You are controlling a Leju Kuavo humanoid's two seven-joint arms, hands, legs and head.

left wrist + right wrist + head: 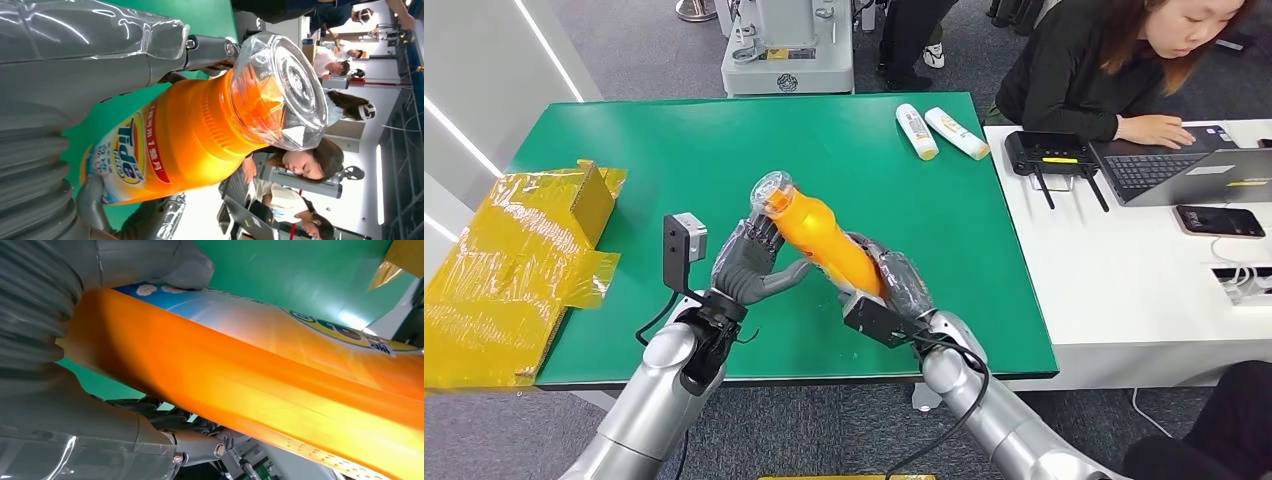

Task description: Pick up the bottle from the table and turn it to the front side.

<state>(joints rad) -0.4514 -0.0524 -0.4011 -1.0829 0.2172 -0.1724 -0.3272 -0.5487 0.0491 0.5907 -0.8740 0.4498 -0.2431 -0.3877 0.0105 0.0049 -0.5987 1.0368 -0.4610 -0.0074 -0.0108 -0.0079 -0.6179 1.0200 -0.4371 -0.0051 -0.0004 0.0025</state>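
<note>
An orange Tide bottle [819, 235] with a clear cap [771, 190] hangs tilted above the green table [674, 150], cap pointing away from me and to the left. My right hand [894, 285] grips its lower body. My left hand [749, 262] is open beside the upper part near the neck. In the left wrist view the bottle [190, 135] shows its Tide label between the thumb [92, 205] and the fingers [210, 50]. The right wrist view has the bottle's orange side [250, 380] lying in the right hand [60, 340].
Two small white and yellow bottles [917, 130] [957, 132] lie at the far right of the green table. A yellow-wrapped cardboard box [514, 260] sits at its left edge. A person [1104, 60] works at a laptop [1194, 175] on the white table [1124, 290] to the right.
</note>
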